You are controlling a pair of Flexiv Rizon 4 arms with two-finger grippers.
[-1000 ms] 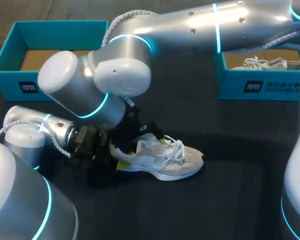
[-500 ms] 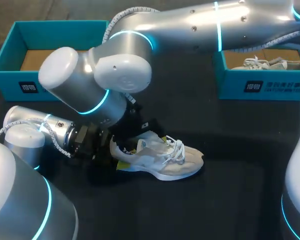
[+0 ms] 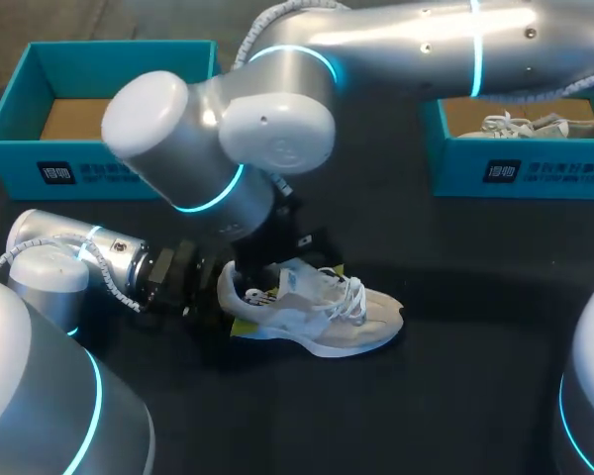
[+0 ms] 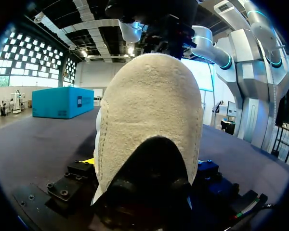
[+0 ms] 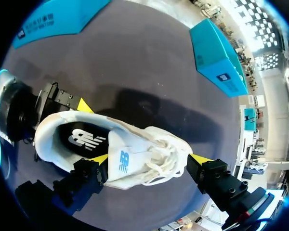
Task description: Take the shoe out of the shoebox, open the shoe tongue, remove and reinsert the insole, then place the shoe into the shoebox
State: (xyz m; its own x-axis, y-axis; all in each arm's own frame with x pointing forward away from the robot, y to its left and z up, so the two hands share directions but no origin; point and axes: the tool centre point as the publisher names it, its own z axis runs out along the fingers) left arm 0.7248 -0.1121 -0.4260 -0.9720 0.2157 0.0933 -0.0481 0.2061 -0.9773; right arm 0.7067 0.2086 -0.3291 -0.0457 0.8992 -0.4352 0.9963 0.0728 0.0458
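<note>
Head view, from its left side across: an open shoebox [image 3: 20, 148] stands far left, well apart from the shoe [image 3: 327, 317]. The shoe sits upright on the dark table, its long axis running from heel at left to toe at right. The left gripper [image 3: 200, 297] lies low behind the heel. In the left wrist view the heel [image 4: 149, 110] fills the space between its fingers, which look to be pinching it from both sides (only a sliver of yellow shows). Above the shoe's opening hangs the right gripper [image 5: 149, 159], fingers spread wide along the shoe's length. One tip is beside the collar and the other toward the toe, with the tongue [image 5: 123, 161] between them. The dark insole [image 5: 82, 138] lies inside the shoe, just heelward of that gripper. So the right arm is nearer to both, and I judge it must descend, slightly heelward. Another shoebox [image 3: 535, 163] sits far right.
</note>
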